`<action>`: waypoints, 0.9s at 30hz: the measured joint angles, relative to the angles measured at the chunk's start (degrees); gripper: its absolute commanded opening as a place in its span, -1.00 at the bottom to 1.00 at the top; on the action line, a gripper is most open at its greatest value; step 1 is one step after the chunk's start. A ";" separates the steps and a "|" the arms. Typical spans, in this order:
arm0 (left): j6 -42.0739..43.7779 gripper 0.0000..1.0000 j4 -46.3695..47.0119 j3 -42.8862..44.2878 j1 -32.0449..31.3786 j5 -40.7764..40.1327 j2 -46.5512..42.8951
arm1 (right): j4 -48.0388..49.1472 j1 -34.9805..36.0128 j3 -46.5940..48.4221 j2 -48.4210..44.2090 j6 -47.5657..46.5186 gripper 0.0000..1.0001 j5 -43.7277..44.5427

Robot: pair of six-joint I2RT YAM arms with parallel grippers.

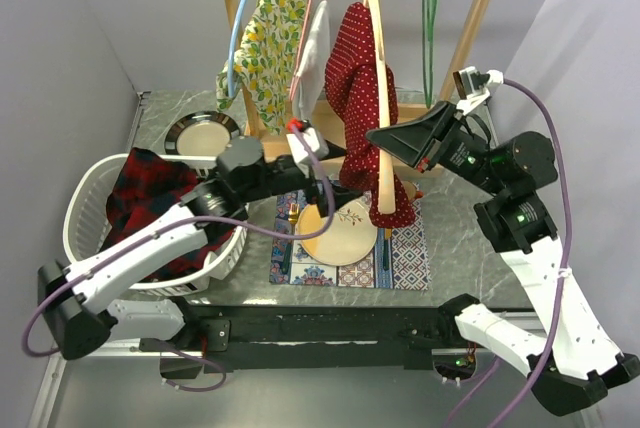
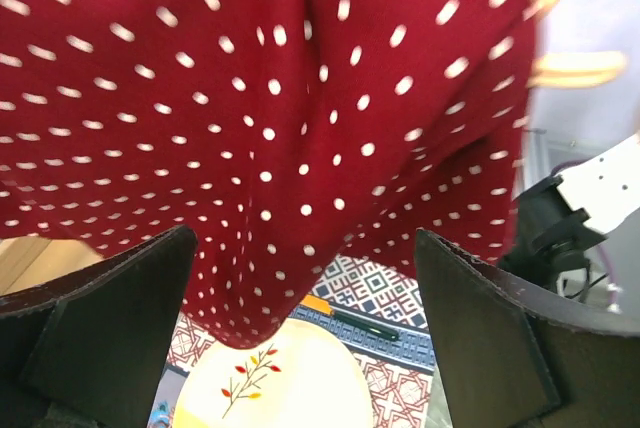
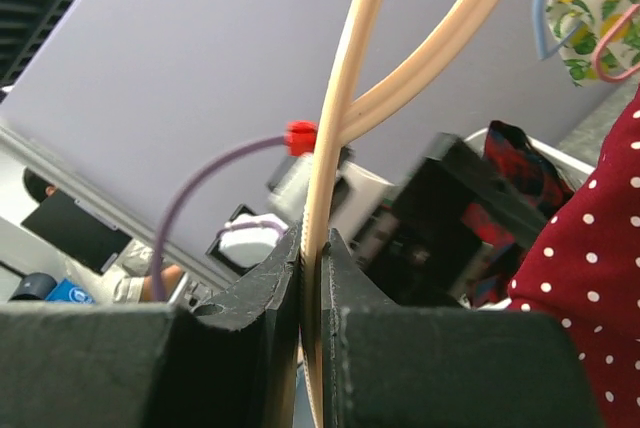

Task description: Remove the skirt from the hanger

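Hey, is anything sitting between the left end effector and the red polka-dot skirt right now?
Nothing visible does. The left end effector is open, and the skirt hangs directly in front of its fingers. The right end effector is clamped on the hanger.

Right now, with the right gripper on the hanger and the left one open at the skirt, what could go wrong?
The right gripper pinches the thin hanger at one spot, so a pull could twist or slip it. The left gripper is open around only the lowest fold of the skirt; a shallow grasp may slide off. The plate lies right below, so a dropped skirt might land on it.
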 measured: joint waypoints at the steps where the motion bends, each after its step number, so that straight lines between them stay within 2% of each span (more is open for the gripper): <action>1: 0.66 0.94 0.59 0.02 -0.68 -0.63 1.03 | 0.17 0.00 -0.09 -0.33 0.15 -1.00 -0.13; 4: 2.29 0.90 1.95 0.35 -2.51 -2.45 3.82 | 0.74 0.02 -0.26 -0.81 0.68 -1.00 -0.44; 5: 2.86 0.69 2.60 0.50 -3.13 -3.15 4.81 | 1.31 0.02 -0.61 -0.92 1.03 -1.00 -0.59; 6: 3.06 0.35 2.91 0.59 -3.45 -3.41 5.29 | 1.46 0.02 -0.81 -0.94 1.07 -1.00 -0.66; 7: 3.39 -0.26 3.30 0.59 -3.91 -4.09 5.84 | 1.49 0.02 -0.94 -0.92 1.11 -1.00 -0.70; 8: 3.93 -0.48 3.56 0.59 -4.22 -4.85 6.03 | 1.38 0.00 -0.98 -0.85 1.14 -1.00 -0.74; 9: 3.63 -0.81 3.72 0.59 -4.35 -5.25 6.05 | 1.20 0.02 -0.98 -0.81 1.05 -1.00 -0.72; 10: 4.24 -0.96 3.91 0.59 -4.44 -5.95 5.97 | 0.96 0.00 -0.98 -0.79 0.94 -1.00 -0.70; 15: 4.15 -0.98 2.69 0.11 -4.59 -10.32 2.05 | -2.12 0.07 -0.68 -0.81 -2.71 -1.00 1.22; 22: 2.56 -0.99 -2.60 -0.94 -4.59 -17.73 -12.24 | -10.80 0.28 -0.48 -1.84 -10.12 -1.00 9.25; 27: 2.21 -0.98 -10.40 2.45 -4.68 -25.94 -19.80 | -13.51 0.31 -0.83 -2.97 -13.86 -1.00 13.53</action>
